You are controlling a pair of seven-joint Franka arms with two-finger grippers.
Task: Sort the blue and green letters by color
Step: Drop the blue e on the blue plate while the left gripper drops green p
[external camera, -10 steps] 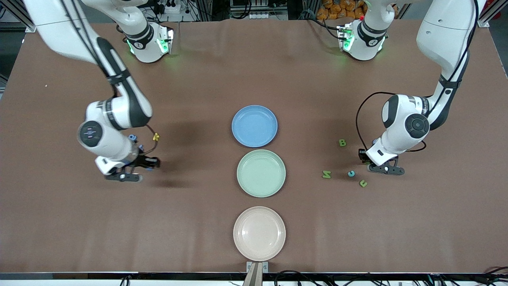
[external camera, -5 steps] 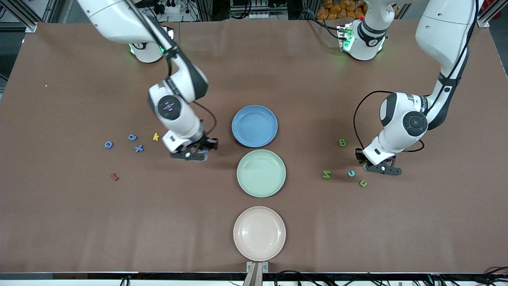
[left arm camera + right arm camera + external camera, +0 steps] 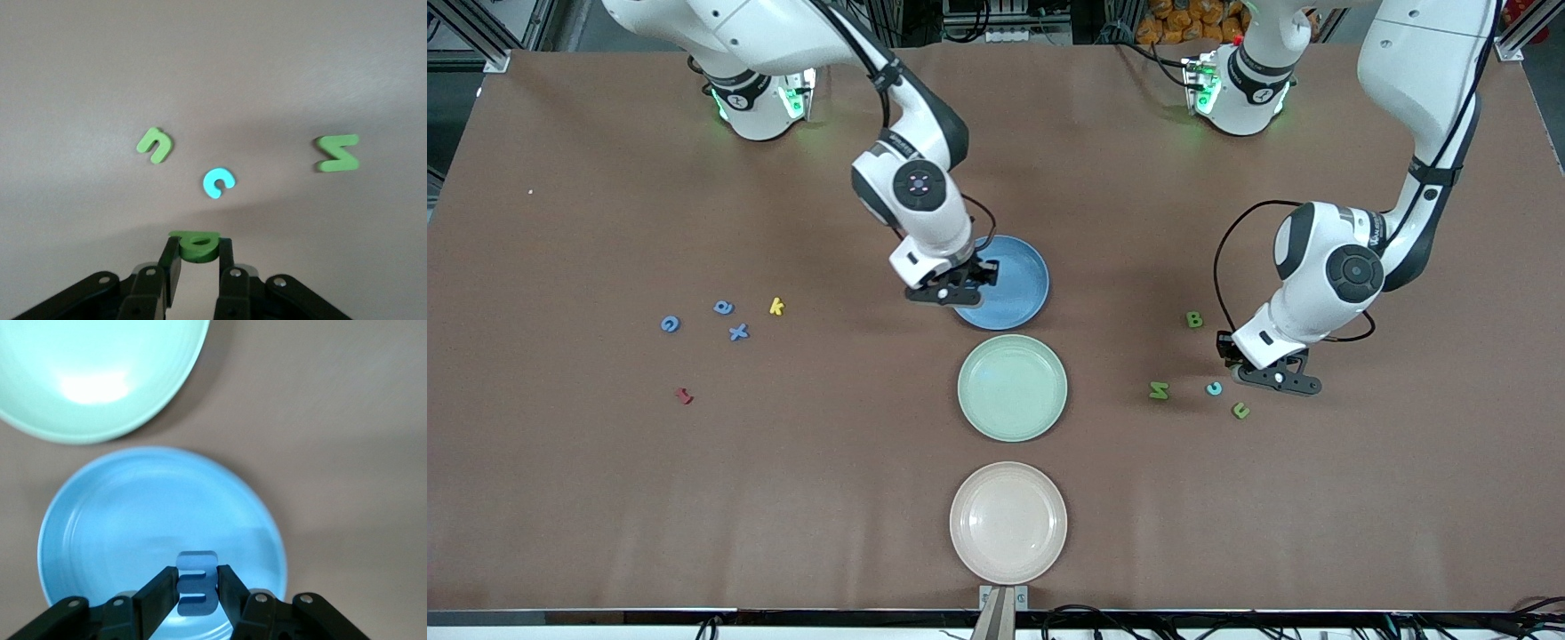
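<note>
My right gripper (image 3: 959,290) is shut on a blue letter E (image 3: 197,590) and holds it over the blue plate (image 3: 1016,283), near the rim at the right arm's end; the plate also shows in the right wrist view (image 3: 153,513). My left gripper (image 3: 1270,377) is shut on a green letter (image 3: 198,245), held just above the table beside a blue c (image 3: 1214,388), green u (image 3: 1240,411), green N (image 3: 1158,389) and green B (image 3: 1194,320). Three blue letters (image 3: 724,308) lie toward the right arm's end.
A green plate (image 3: 1012,388) and an off-white plate (image 3: 1008,522) lie nearer the front camera than the blue one. A yellow k (image 3: 776,307) and a small dark red letter (image 3: 684,396) lie among the blue letters.
My right gripper has carried the blue E from the letters at its end of the table to over the blue plate. My left gripper shifted slightly with the green letter.
</note>
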